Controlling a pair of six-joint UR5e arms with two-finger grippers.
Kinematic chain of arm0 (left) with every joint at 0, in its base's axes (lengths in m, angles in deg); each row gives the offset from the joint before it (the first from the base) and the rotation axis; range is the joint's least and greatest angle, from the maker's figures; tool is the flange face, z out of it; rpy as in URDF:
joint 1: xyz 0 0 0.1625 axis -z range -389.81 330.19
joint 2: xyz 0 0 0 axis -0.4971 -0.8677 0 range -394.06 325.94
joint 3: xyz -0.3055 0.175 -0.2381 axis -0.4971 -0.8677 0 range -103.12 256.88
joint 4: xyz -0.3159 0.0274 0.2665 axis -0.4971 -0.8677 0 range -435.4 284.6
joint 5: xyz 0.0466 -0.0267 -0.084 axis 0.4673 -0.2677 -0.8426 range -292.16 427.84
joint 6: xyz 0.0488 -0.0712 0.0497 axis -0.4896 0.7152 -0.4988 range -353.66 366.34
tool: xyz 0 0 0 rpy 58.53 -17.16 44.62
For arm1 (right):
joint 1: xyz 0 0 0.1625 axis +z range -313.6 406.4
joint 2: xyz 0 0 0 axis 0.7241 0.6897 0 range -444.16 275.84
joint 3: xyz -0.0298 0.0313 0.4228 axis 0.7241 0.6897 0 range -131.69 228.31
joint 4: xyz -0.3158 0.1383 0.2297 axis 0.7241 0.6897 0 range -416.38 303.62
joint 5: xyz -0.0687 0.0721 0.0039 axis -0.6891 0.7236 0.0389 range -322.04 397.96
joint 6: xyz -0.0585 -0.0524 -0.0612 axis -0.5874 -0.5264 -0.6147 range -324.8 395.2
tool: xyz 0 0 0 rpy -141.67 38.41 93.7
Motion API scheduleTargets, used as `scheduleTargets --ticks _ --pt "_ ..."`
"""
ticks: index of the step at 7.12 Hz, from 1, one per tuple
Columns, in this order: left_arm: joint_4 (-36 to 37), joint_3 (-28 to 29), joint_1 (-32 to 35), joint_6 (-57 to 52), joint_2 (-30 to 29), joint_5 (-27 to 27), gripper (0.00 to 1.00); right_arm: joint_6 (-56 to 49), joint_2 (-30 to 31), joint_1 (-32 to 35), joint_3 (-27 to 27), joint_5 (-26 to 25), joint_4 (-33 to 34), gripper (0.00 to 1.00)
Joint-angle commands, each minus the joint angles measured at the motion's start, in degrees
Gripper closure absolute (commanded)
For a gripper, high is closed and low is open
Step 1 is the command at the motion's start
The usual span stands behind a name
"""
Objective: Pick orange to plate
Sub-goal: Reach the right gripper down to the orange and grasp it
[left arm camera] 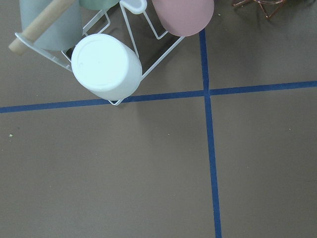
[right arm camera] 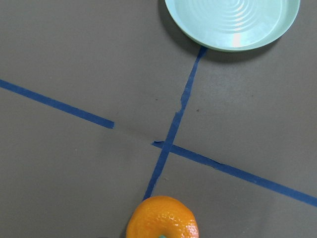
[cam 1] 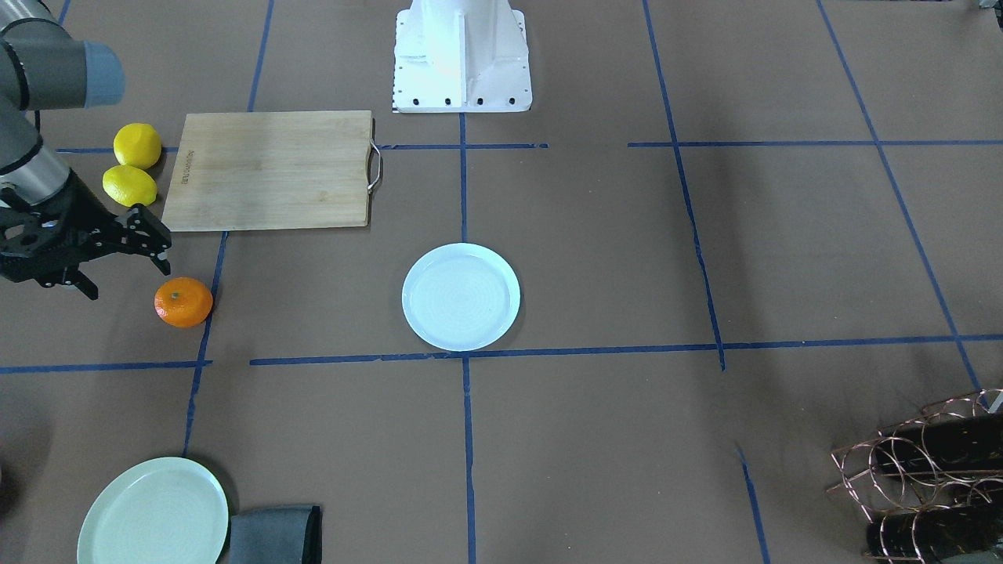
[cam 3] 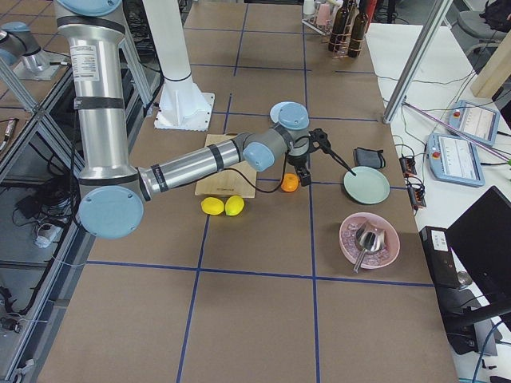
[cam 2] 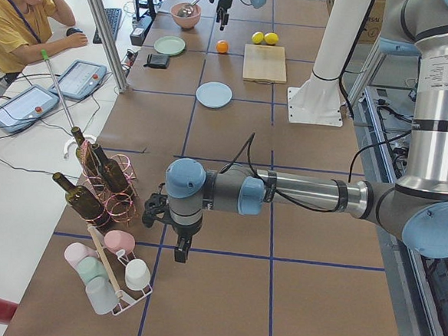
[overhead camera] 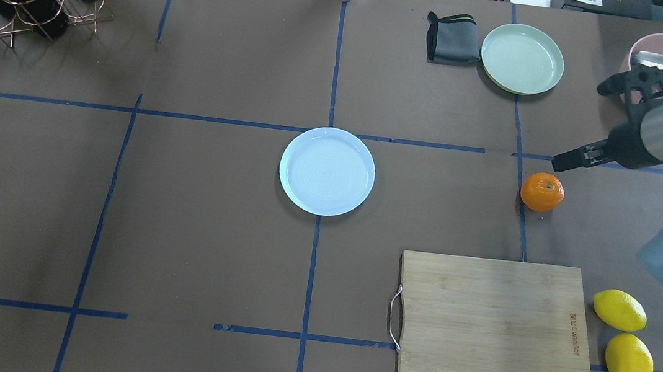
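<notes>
While the right gripper [cam 1: 131, 283] hovers near the right end of the table, its two fingers stand wide apart and hold nothing. The orange [cam 1: 183, 301] lies on the brown table just beside the fingers, not touching them, next to a blue tape line. In the right wrist view it shows only at the bottom edge, so I judge that the gripper is not yet centred over the fruit. The plate [cam 1: 461, 296] rests in the middle of the table, well apart from the orange, and there is nothing on it. Behind the orange, toward the robot's edge of the table, lies a wooden cutting board [cam 1: 270, 170], and two lemons [cam 1: 133, 164] sit beside it at the right end. At the far right corner are a mint-green plate [cam 1: 153, 513] and a folded grey cloth [cam 1: 274, 535]. The left gripper [cam 2: 180, 251] hangs over the left end of the table near a rack of mugs [cam 2: 113, 275]; whether its jaws are apart or together I cannot tell. So the task seems to be at its start: the approach is almost made, but centring, lowering, grasping, carrying to the middle and releasing are all left.
</notes>
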Motion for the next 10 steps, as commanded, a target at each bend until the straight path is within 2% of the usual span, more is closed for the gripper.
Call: scheduleTargets --ticks 1,2,9,10 --pt "-0.07 -0.06 0.00 0.00 0.01 0.00 0.00 3.75 -0.47 -4.09 4.92 -4.13 -5.52 0.00" --pt "-0.07 -0.06 0.00 0.00 0.01 0.00 0.00 6.03 -0.47 -5.15 7.39 -4.22 -9.66 0.00" --pt "-0.16 -0.24 0.00 -0.09 -0.08 0.00 0.00 6.06 -0.21 -7.97 11.46 -4.84 -10.31 0.00" --pt "-0.16 -0.24 0.00 -0.09 -0.08 0.00 0.00 6.14 -0.30 -7.97 11.02 -6.49 -10.32 0.19"
